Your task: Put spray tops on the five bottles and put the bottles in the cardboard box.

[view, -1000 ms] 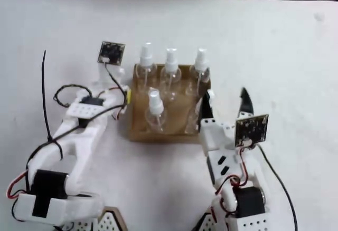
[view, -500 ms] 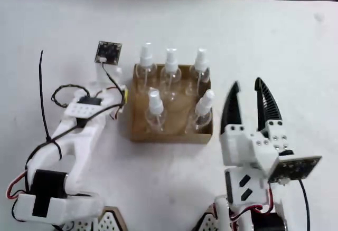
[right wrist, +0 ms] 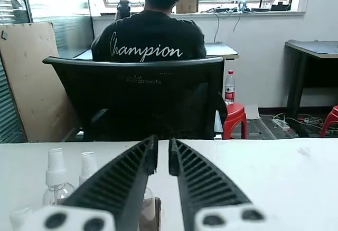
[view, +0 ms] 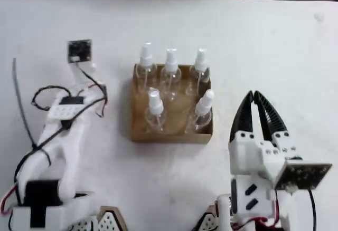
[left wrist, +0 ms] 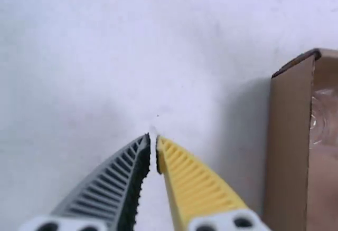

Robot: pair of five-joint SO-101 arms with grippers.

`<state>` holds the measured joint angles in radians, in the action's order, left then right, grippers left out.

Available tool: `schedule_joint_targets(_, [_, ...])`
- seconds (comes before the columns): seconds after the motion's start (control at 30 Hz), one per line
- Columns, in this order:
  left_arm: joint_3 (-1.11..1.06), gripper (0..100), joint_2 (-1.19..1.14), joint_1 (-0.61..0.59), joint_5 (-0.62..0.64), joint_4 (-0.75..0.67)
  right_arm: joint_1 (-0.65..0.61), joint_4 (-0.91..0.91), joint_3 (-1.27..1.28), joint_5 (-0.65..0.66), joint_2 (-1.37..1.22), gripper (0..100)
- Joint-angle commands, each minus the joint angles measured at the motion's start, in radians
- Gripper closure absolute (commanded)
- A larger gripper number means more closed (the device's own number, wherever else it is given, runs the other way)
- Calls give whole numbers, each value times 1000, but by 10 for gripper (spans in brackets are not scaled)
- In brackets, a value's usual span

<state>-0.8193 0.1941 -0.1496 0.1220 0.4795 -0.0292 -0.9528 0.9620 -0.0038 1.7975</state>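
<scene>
The cardboard box (view: 171,135) stands mid-table with five clear bottles in it, each with a white spray top: three along the back (view: 146,65) (view: 170,65) (view: 200,64) and two in front (view: 155,109) (view: 202,108). My right gripper (view: 255,98) is raised to the right of the box, black fingers shut with nothing between them; in the right wrist view it (right wrist: 162,149) points over the table, with two bottles (right wrist: 55,175) off to one side. My left gripper (left wrist: 153,144) is shut just above the bare table, apart from the box's side wall (left wrist: 290,136).
White table surface lies all round the box. The left arm's wrist camera board (view: 79,50) and loose cables (view: 47,91) sit left of the box. A person on a black chair (right wrist: 142,88) faces away beyond the table's far edge.
The right gripper let go of the front right bottle, drew back from the box, rose and shut. The left arm swung left, away from the box.
</scene>
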Motion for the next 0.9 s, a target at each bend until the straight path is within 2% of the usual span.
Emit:
schedule_joint_targets(0.0, [8, 977, 213, -67, 20, 106, 8, -87, -137, -6, 8, 982])
schedule_joint_targets(0.27, [11, 977, 688, -128, 11, 330, 8, -394, -388, 2, 10, 981])
schedule_joint_targets(0.5, [-15, 977, 1256, -137, -253, 571, 10, -630, -568, 2, 10, 978])
schedule_joint_targets(0.67, [-167, 976, 1669, -96, -285, 585, 10, -708, -635, 2, 10, 978])
schedule_joint_targets(0.87, [-226, 976, 1590, -30, -287, 646, 12, -737, -643, 2, 10, 981])
